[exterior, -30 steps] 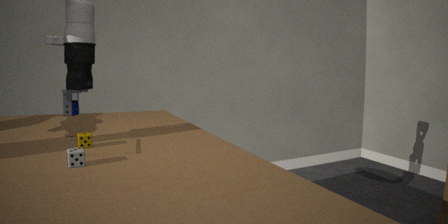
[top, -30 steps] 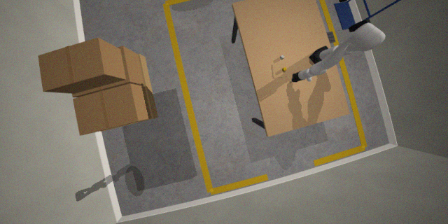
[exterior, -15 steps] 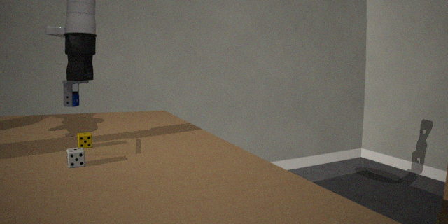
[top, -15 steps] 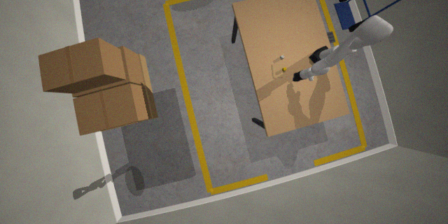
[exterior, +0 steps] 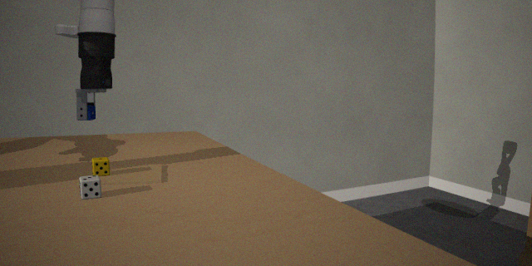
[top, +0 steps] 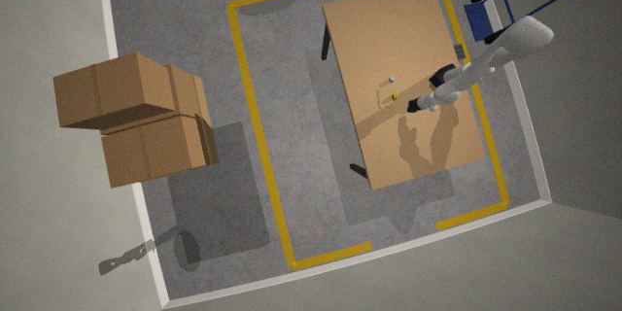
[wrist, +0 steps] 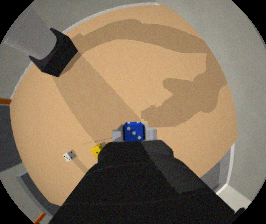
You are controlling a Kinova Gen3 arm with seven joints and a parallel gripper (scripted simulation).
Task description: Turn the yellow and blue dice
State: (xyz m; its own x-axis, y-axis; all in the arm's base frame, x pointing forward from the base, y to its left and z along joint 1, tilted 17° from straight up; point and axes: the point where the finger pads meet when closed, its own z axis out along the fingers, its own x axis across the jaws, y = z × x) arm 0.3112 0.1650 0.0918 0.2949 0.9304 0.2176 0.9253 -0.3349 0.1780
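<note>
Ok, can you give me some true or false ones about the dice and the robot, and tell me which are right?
1. The blue die is between the fingers of the gripper. True.
2. The white die is stacked on the yellow die. False: they sit apart on the table.
3. The blue die is up in the air. True.
4. The gripper is holding the yellow die. False: it holds the blue one.
5. In the exterior view, the white die's side facing us has five dots. True.
</note>
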